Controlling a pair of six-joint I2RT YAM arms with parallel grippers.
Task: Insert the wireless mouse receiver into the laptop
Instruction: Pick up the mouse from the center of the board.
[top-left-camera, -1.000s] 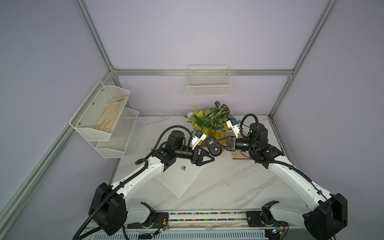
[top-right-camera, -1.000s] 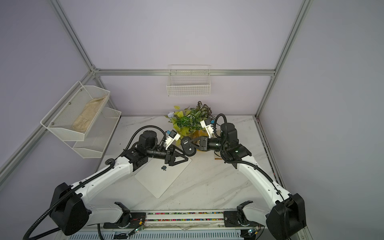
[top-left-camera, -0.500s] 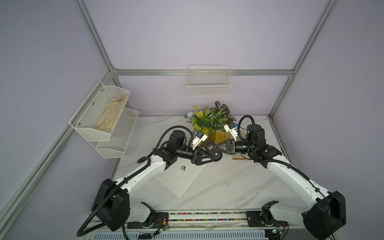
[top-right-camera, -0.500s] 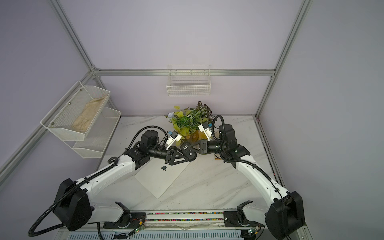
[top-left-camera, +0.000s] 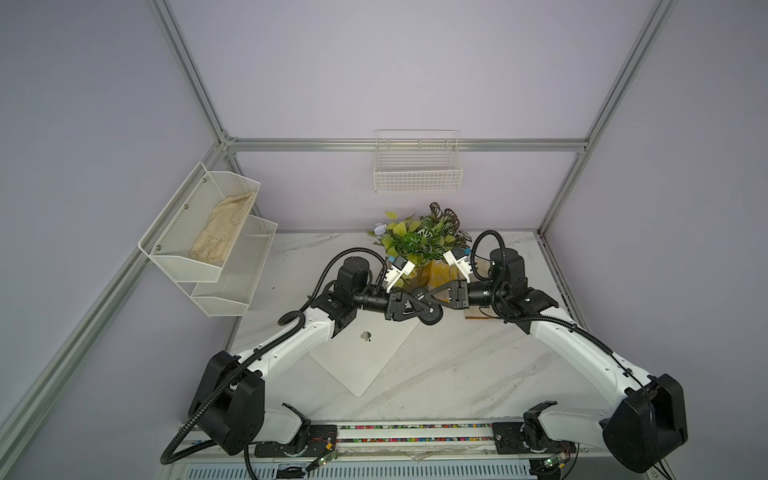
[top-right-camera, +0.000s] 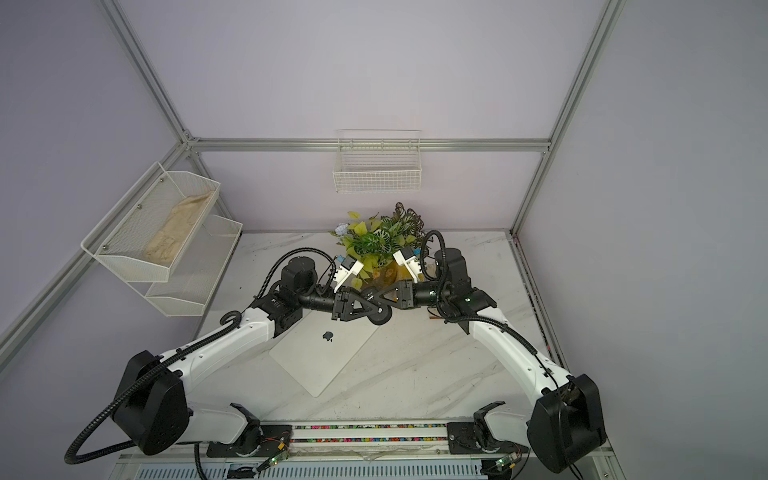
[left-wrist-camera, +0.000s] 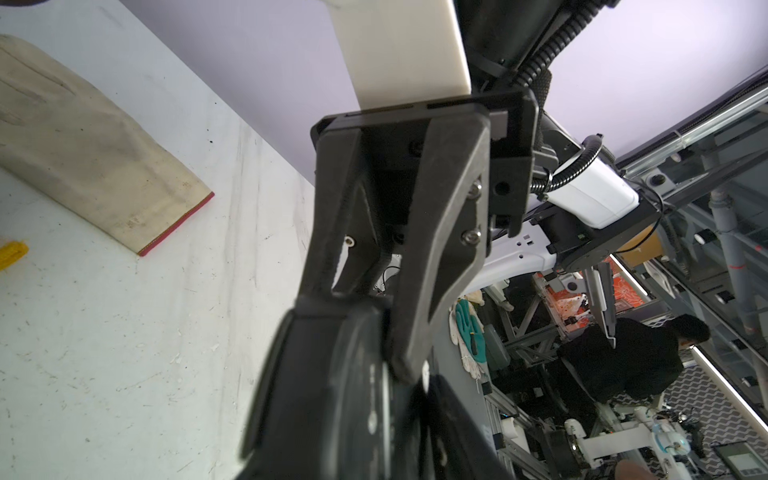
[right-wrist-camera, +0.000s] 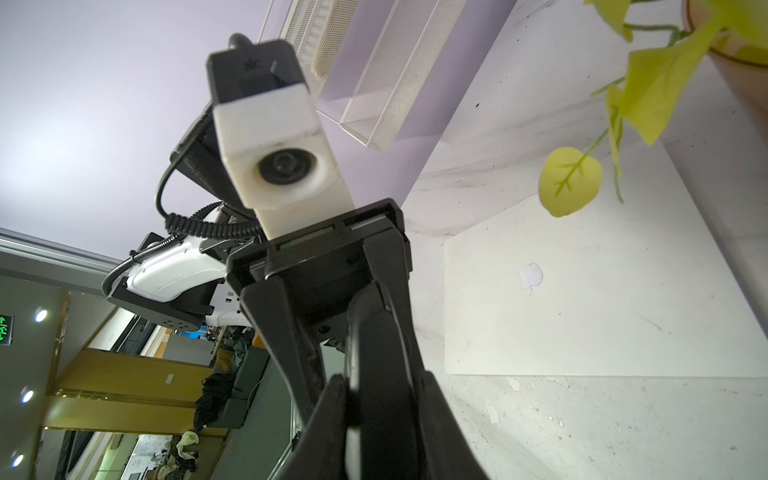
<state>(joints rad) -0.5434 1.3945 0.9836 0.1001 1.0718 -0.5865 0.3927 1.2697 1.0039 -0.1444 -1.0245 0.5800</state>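
While left claw (top-left-camera: 428, 312) and right claw (top-left-camera: 430, 302) both pinch the mouse (top-left-camera: 431, 320) over the laptop's (top-left-camera: 365, 357) far corner, we see no receiver.

The laptop (top-left-camera: 365, 357) lies cornerwise on the table (top-left-camera: 478, 374), left of centre, with the mouse (top-left-camera: 430, 318) in the air over its far corner, the plant (top-left-camera: 419, 237) behind it, a basket (top-left-camera: 417, 174) on the back wall above, and a rack (top-left-camera: 226, 291) on the left wall with a glove (top-left-camera: 220, 232) in its upper tray.

walls (top-left-camera: 374, 62): lilac | table (top-left-camera: 478, 365): white marble (scuffed) | frame (top-left-camera: 407, 144): aluminium
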